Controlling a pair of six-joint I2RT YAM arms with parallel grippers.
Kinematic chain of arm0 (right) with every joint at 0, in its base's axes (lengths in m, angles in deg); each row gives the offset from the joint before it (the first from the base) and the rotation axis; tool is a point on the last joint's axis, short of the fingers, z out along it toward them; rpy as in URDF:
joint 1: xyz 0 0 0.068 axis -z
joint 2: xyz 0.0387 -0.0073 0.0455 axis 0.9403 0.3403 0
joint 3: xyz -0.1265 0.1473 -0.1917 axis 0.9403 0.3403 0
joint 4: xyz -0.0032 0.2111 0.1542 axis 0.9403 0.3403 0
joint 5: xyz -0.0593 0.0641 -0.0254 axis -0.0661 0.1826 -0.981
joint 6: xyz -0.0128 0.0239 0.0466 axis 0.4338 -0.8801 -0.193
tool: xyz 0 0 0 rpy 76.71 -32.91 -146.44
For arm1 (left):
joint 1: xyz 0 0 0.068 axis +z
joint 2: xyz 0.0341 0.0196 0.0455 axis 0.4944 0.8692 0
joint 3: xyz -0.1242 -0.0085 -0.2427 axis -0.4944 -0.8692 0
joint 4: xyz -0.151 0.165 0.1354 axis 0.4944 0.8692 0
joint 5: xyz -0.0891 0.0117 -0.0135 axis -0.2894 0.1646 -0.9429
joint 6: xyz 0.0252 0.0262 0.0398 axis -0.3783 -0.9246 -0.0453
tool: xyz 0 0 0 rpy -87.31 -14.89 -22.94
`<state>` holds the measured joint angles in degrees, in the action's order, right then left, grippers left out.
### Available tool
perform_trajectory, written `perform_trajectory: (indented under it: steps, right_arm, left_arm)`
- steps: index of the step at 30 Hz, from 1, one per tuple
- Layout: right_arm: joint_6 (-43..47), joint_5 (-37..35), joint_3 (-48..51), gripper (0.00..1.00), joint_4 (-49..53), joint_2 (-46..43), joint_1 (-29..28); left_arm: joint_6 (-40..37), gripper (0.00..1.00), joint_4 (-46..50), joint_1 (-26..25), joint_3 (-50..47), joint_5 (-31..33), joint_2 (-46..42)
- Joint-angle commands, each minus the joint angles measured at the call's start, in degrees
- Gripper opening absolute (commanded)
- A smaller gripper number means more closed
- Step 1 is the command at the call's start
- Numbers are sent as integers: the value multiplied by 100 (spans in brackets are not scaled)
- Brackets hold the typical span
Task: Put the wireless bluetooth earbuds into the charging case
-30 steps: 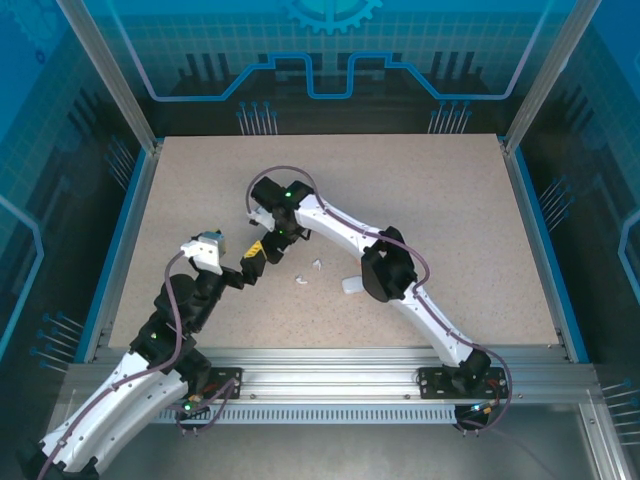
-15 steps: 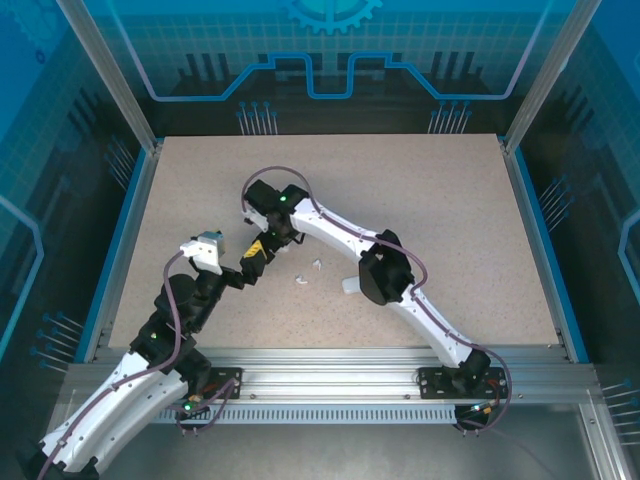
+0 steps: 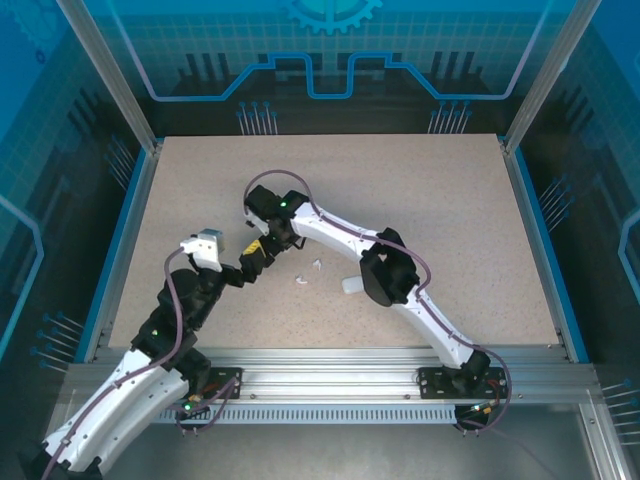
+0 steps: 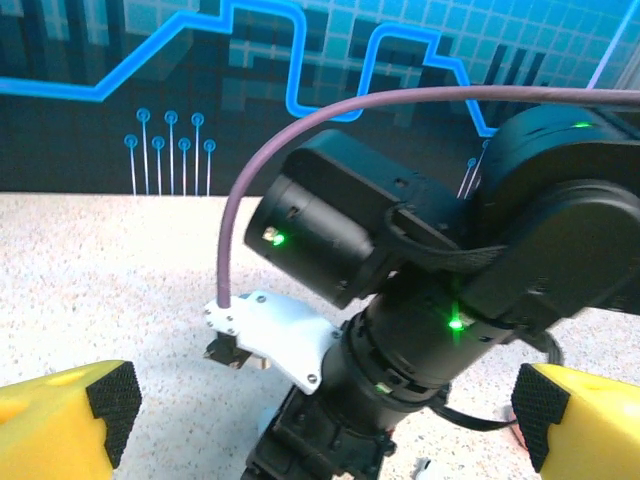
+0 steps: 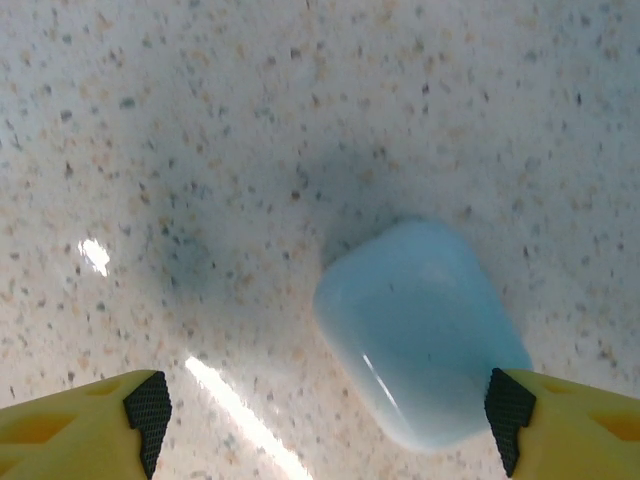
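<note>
**Step in hand (judged):** secure the case before loading.

The right claw (image 5: 328,415) hangs open above the tabletop (image 5: 200,120) and holds nothing. The case (image 5: 420,345) is pale blue and apparently closed. It lies below the claw, off-centre toward one jaw and skewed to the jaw line.

**Procedure**
1. Shift the right claw until the case sits midway between the jaws.
2. Turn the wrist so the jaws meet the flatter sides of the case. The shell is smooth and rounded and will likely slip out of a corner grip.
3. Descend, then close gently.
4. Open the case before fetching any earbud.

The left claw (image 4: 320,410) is open and empty, and it points at the right arm (image 4: 400,270) at close range. Keep it clear during the descent. Two white earbuds (image 3: 298,281) lie on the tabletop near both claws.

**Markings:** no brand, label or legible writing is seen on the case or arms.
</note>
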<state>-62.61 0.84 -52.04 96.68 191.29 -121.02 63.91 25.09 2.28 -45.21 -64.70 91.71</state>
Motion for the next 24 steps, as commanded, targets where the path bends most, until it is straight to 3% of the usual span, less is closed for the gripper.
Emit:
perform_trajectory:
  steps: [1, 14, 24]
  right_arm:
    - [-151, 98, 150, 86, -132, -243, 99]
    - [-265, -88, -871, 86, 143, 471, 94]
    - [-374, -27, -835, 85, 493, 523, -17]
  left_arm:
    - [467, 98, -11, 405, 228, -579, 121]
    - [1448, 97, 64, 2513, 559, -2487, 901]
    - [1581, 97, 16, 2826, 513, -2806, 1047]
